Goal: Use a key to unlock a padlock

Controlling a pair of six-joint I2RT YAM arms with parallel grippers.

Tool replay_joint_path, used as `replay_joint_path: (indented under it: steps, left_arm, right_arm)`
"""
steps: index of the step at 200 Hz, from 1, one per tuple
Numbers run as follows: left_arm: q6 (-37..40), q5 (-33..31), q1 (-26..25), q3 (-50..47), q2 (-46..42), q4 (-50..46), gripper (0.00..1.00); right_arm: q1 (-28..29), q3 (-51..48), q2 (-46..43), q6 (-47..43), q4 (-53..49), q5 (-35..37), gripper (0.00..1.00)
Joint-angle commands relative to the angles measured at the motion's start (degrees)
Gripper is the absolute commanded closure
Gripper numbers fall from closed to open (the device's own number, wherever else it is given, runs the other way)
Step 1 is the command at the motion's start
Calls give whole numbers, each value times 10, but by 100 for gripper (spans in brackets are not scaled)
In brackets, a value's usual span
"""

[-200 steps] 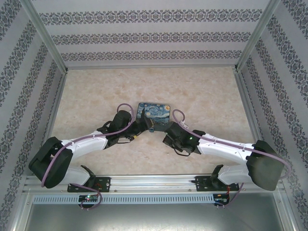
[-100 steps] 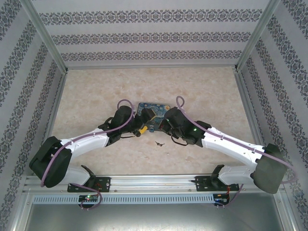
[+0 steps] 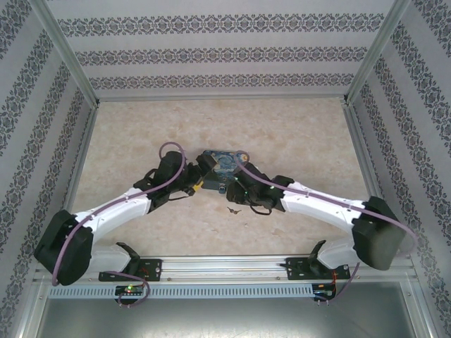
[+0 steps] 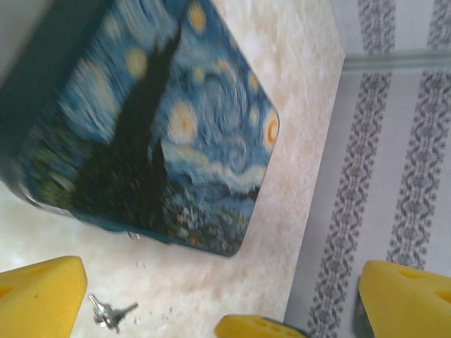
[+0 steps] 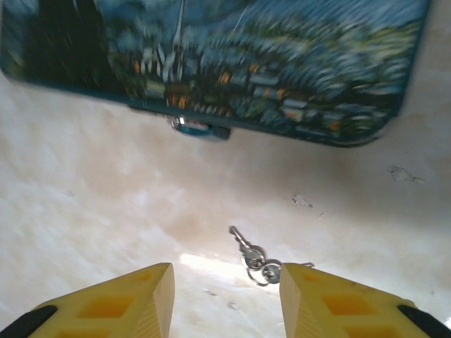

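The key [image 5: 251, 255], thin and grey on a small ring with a second one, lies on the marble table; it also shows as a dark speck [image 3: 232, 210] from above. My right gripper [image 5: 225, 304] hovers open just above and behind it, the key close to the inner edge of the right finger [image 5: 331, 303], nothing between the pads. The tiny teal padlock [image 5: 200, 129] hangs at the front edge of the Starry-Night box [image 5: 232, 56]. My left gripper [image 4: 225, 310] stands wide open beside the box [image 4: 155, 134], the key [image 4: 109, 313] near its left finger [image 4: 42, 296].
Both grippers [image 3: 199, 184] [image 3: 241, 197] meet in front of the painted box [image 3: 224, 163] at mid-table. Patterned walls and metal frame posts [image 3: 70, 56] enclose the table [image 3: 296, 141]; open marble stretches behind and to both sides of the box.
My right gripper went from shut to open and rose a little higher above the table. The key came to lie on the marble in front of the box. The left arm shifted slightly left.
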Motion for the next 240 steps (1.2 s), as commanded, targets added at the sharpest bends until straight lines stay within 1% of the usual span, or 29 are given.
replay_joint_path:
  steps: [1, 28, 48, 78, 150, 240]
  left_arm:
    - [42, -5, 44, -14, -36, -55, 1]
    - [61, 15, 81, -15, -58, -77, 1]
    - [65, 20, 90, -15, -64, -83, 1]
    - [68, 27, 93, -15, -61, -80, 1]
    - [65, 33, 94, -14, -52, -70, 1]
    - [57, 38, 94, -15, -43, -57, 1]
  right_arm:
    - [1, 29, 28, -141, -5, -34, 55]
    - [4, 50, 64, -203, -5, -51, 55]
    - [6, 63, 93, -234, -15, -54, 55]
    - [13, 69, 128, -255, -20, -51, 56]
    - [25, 63, 167, -275, -32, -13, 56]
    - [36, 36, 160, -266, -40, -4, 58]
